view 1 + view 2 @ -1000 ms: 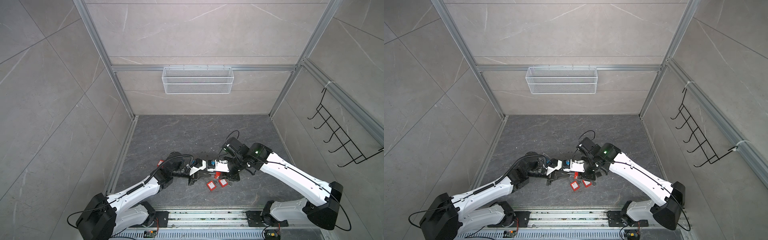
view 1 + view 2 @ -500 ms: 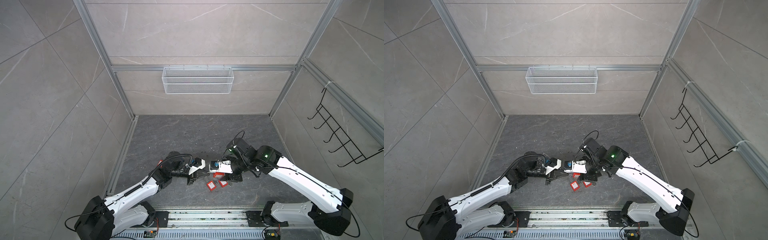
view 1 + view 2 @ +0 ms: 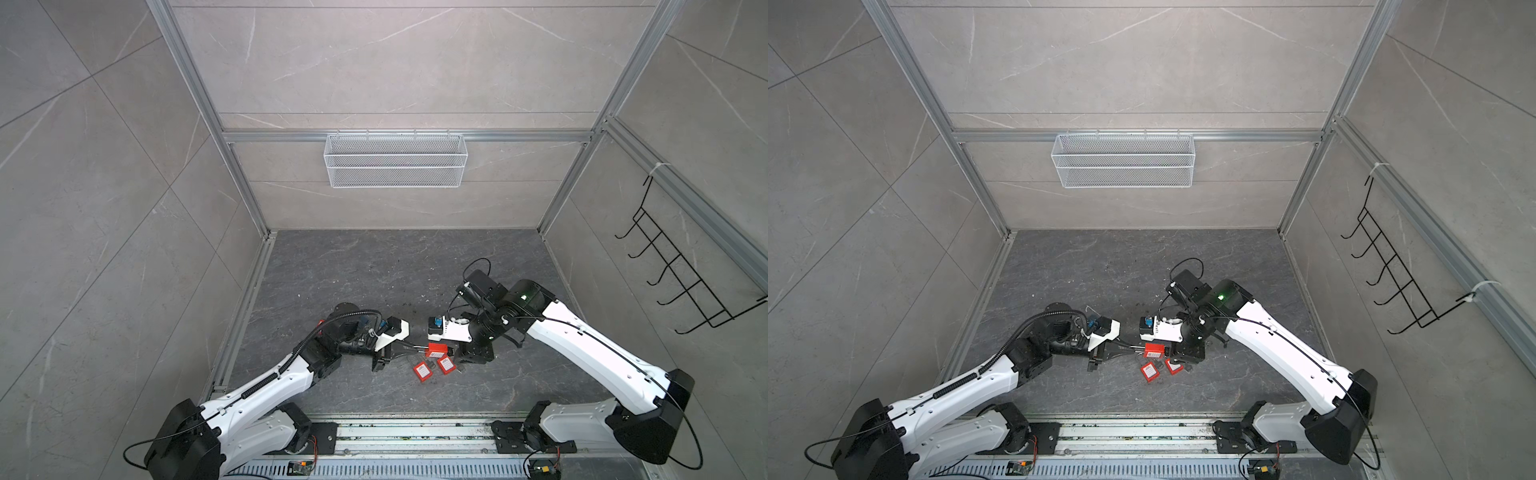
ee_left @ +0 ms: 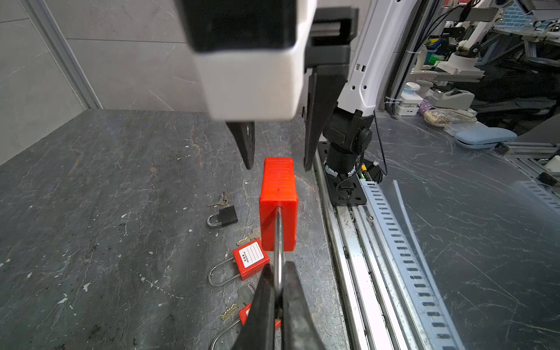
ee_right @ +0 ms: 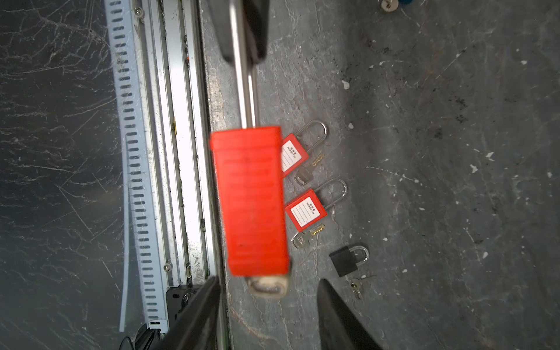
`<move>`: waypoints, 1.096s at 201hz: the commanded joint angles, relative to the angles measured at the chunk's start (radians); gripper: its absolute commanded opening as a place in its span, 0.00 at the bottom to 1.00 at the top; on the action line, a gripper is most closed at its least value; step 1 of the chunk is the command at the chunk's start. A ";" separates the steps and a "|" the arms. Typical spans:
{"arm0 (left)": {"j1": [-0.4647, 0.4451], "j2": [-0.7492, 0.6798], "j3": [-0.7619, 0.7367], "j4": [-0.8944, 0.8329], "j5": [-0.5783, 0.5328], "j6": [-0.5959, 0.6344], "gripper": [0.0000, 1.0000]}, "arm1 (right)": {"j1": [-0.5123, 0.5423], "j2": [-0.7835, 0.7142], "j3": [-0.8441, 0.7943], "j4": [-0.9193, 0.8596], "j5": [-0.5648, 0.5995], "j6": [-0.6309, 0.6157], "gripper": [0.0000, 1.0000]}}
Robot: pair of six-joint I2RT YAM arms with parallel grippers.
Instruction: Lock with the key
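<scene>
In both top views the left gripper (image 3: 417, 350) (image 3: 1133, 348) reached toward the middle of the dark surface (image 3: 374, 270) and pinched the shackle of a red padlock (image 3: 435, 350) (image 3: 1153, 350), held above the surface near its front edge. The right gripper (image 3: 454, 354) (image 3: 1170, 353) faced it from the other side, at the far end of the padlock's body.

In the left wrist view the left gripper (image 4: 277, 271) was pressed tight on the steel shackle (image 4: 278, 239), with the red padlock (image 4: 278, 206) pointing away from the camera. The right gripper (image 4: 278, 167) stood spread, one finger on each side of the body's far end.

In the right wrist view the red padlock (image 5: 251, 200) looked blurred. A pale key (image 5: 266, 287) stuck out of its end, between the spread fingers (image 5: 328, 303) and apart from both. On the surface lay two smaller red padlocks (image 5: 306, 212) and a black padlock (image 5: 347, 259), with loose keys (image 5: 300, 241) beside them.
</scene>
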 commanded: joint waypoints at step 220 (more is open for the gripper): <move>-0.012 -0.004 0.061 0.030 0.059 0.003 0.00 | -0.005 -0.145 -0.096 0.096 -0.054 -0.081 0.36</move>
